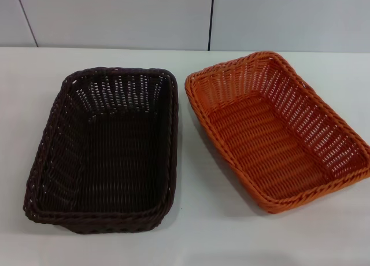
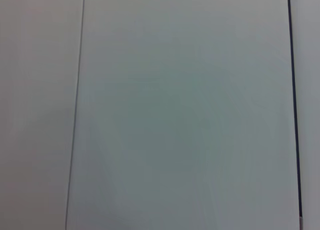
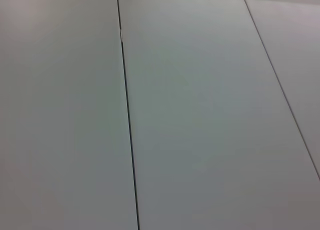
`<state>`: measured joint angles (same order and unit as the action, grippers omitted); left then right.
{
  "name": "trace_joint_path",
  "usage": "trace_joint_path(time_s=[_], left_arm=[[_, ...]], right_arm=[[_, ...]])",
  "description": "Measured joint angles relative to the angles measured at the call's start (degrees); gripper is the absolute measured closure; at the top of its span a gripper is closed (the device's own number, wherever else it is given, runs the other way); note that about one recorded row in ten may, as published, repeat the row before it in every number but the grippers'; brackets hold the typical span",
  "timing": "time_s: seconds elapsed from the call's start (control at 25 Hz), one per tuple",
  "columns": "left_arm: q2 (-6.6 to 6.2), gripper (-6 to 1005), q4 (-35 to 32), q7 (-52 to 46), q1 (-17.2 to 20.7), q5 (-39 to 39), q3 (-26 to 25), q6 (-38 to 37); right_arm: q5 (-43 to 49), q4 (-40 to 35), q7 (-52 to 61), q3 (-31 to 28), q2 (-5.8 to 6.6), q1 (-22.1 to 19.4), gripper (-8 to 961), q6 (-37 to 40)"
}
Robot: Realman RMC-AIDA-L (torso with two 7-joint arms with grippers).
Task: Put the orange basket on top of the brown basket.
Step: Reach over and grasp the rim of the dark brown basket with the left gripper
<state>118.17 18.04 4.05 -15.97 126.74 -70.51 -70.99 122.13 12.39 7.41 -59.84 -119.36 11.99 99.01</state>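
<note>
Orange basket sitting on counter just beside brown basket, both empty. We are seeing neither gripper; both grippers' jaws open. We are judging stacking not begun; next: reaching orange rim, lifting, carrying leftward.

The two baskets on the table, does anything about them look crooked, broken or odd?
Nothing stands out. The brown basket and the orange basket sit upright, empty and intact, side by side on the table, angled slightly differently.
</note>
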Motion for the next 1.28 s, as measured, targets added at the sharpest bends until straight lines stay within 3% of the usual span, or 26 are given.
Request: trace_joint_path(time_s=[0.36, 0.48, 0.52, 0.56, 0.64, 0.72, 0.76, 0.8, 0.84, 0.88, 0.92, 0.96, 1.0, 1.04, 1.08, 1.12, 1.16, 1.28], left_arm=[[-0.01, 245, 0.1, 1.5, 0.0, 0.1, 0.1, 1.0], [-1.11, 245, 3.8, 3.6, 0.0, 1.1, -0.3, 7.2], [-2.97, 245, 9.4, 6.1, 0.4, 1.9, -1.4, 15.0], [-2.97, 245, 9.4, 6.1, 0.4, 1.9, -1.4, 15.0], [-6.16, 245, 18.7, 8.2, 1.5, 3.7, -3.1, 26.1], [-9.29, 245, 33.0, 9.4, 4.2, 7.7, -9.2, 43.6], [-9.29, 245, 33.0, 9.4, 4.2, 7.7, -9.2, 43.6], [-9.55, 246, 42.8, 9.6, 6.2, 11.2, -15.1, 56.0], [-9.09, 246, 46.9, 9.7, 6.8, 12.7, -17.9, 61.2], [-9.09, 246, 46.9, 9.7, 6.8, 12.7, -17.9, 61.2], [-7.84, 246, 54.3, 10.9, 7.7, 15.2, -23.3, 73.6], [-7.84, 246, 54.3, 10.9, 7.7, 15.2, -23.3, 73.6], [-5.85, 246, 62.1, 15.3, 6.5, 16.3, -31.4, 91.8], [-5.85, 246, 62.1, 15.3, 6.5, 16.3, -31.4, 91.8], [-5.09, 246, 64.4, 17.4, 5.5, 16.3, -34.3, 99.0], [-2.99, 246, 68.0, 21.4, 2.0, 16.3, -41.4, 114.9], [-2.99, 246, 68.0, 21.4, 2.0, 16.3, -41.4, 114.9], [-0.99, 246, 70.6, 23.9, -1.8, 17.6, -46.8, 130.2]], right_arm=[[0.0, 0.0, 0.0, -0.4, 0.0, 1.3, 147, -0.7], [0.0, -0.1, 0.0, -0.4, 0.0, 1.7, 147, -1.0], [0.0, -0.1, 0.0, -0.3, 0.0, 2.0, 147, -1.4], [0.0, -0.1, 0.0, -0.3, 0.0, 2.0, 147, -1.4], [0.0, -0.1, 0.0, -0.3, 0.0, 2.3, 147, -1.9], [0.0, -0.1, 0.2, -0.3, 0.0, 2.6, 147, -2.3], [0.0, -0.1, 0.2, -0.3, 0.0, 2.6, 147, -2.3], [0.0, -0.1, 0.3, -0.2, 0.0, 2.8, 147, -2.4], [0.0, 0.0, 0.3, -0.2, -0.02, 2.9, 147, -2.6], [0.0, 0.0, 0.3, -0.2, -0.02, 2.9, 147, -2.6], [0.0, -0.1, 0.2, 0.0, -0.05, 3.0, 147, -3.0], [0.0, -0.1, 0.2, 0.0, -0.05, 3.0, 147, -3.0], [0.0, -0.1, 0.2, 0.1, -0.06, 3.0, 147, -3.6], [0.0, -0.1, 0.3, 0.0, -0.07, 3.0, 147, -3.9], [0.0, -0.1, 0.3, 0.0, -0.07, 3.0, 147, -3.9], [0.0, -0.1, 0.3, -0.2, -0.07, 3.1, 147, -4.4], [0.0, -0.1, 0.3, -0.2, -0.07, 3.1, 147, -4.4], [0.0, -0.1, 0.3, -0.1, -0.04, 3.2, 147, -4.5]])
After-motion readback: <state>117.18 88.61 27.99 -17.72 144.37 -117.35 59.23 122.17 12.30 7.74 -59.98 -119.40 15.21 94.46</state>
